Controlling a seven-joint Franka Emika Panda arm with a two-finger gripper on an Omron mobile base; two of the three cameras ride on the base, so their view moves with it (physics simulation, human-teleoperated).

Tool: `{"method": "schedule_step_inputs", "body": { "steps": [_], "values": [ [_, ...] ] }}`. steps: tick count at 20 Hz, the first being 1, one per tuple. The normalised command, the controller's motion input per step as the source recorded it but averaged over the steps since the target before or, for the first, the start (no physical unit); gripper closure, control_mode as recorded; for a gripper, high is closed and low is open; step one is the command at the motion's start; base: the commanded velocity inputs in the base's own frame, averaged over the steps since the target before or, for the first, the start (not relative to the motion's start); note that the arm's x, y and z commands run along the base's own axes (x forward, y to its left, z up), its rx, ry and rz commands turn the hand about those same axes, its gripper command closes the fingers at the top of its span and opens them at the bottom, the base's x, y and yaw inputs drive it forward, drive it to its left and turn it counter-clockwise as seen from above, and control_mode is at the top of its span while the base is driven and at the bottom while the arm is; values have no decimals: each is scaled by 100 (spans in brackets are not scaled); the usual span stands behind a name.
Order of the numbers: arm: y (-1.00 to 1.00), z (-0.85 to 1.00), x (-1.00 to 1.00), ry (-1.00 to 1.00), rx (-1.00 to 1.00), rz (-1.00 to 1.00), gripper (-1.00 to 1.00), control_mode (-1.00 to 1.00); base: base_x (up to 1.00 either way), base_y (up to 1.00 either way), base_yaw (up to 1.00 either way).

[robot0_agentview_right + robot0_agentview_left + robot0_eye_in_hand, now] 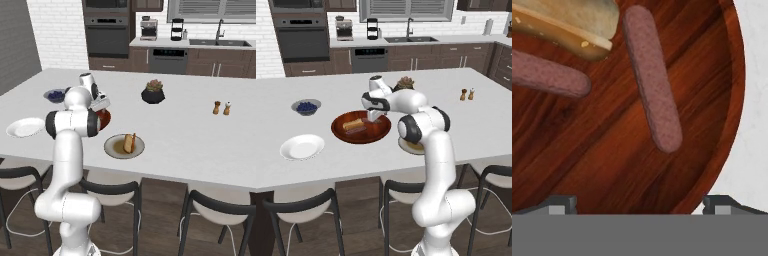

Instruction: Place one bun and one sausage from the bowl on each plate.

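Note:
The reddish-brown wooden bowl [341, 132] [607, 155] sits mid-counter and holds a bun [353, 123] [572, 22] and two sausages, one [652, 75] lying just ahead of the fingertips, the other [547, 75] to its left. My gripper [374, 116] [641, 205] hangs open and empty low over the bowl's right side, near its rim. The cream-rimmed plate [112, 150] to the right of the bowl carries a second bun [129, 142]. The white plate [302, 146] [25, 127] lies bare at the left.
A small grey bowl of blue berries [306, 106] stands behind the white plate. A potted plant [404, 83] is at the back of the counter, salt and pepper shakers [467, 94] to the right. Stools line the near edge.

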Motion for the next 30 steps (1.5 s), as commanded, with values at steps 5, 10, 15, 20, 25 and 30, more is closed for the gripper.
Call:
{"method": "schedule_step_inputs", "body": {
  "steps": [5, 10, 15, 20, 25, 30],
  "values": [
    [0, -10, 3, 2, 0, 0, -100, -100, 0, 0, 0],
    [0, -5, 6, 2, 0, 0, -100, -100, 0, 0, 0],
    [1, -11, 8, 0, 0, 0, -100, -100, 0, 0, 0],
    [0, -13, 13, 0, 0, 0, -100, -100, 0, 0, 0],
    [0, -9, 38, 0, 0, 0, -100, -100, 0, 0, 0],
    [0, -15, 45, 0, 0, 0, -100, -100, 0, 0, 0]
  ]
}}
